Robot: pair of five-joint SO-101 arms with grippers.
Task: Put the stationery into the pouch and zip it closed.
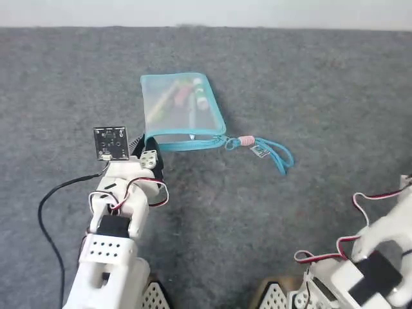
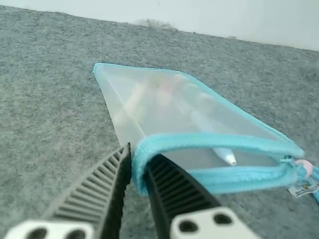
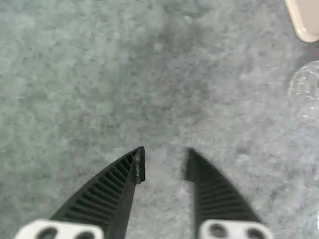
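A clear pouch (image 1: 180,109) with turquoise trim lies on the grey carpet, holding several pens and markers (image 1: 183,96). Its zipper pull and cord (image 1: 264,151) trail off to the right. My left gripper (image 1: 151,151) is at the pouch's near left corner, shut on the turquoise zipper edge (image 2: 142,154); a white pen tip (image 2: 227,158) shows inside the pouch (image 2: 174,109). My right gripper (image 3: 164,167) hangs slightly open over bare carpet, holding nothing, with its arm (image 1: 373,270) at the lower right.
Grey carpet covers the table, and a pale wall edge runs along the back. A beige object (image 3: 304,20) and a clear round item (image 3: 305,87) lie ahead and to the right of the right gripper. A small circuit board (image 1: 111,142) sits atop the left arm.
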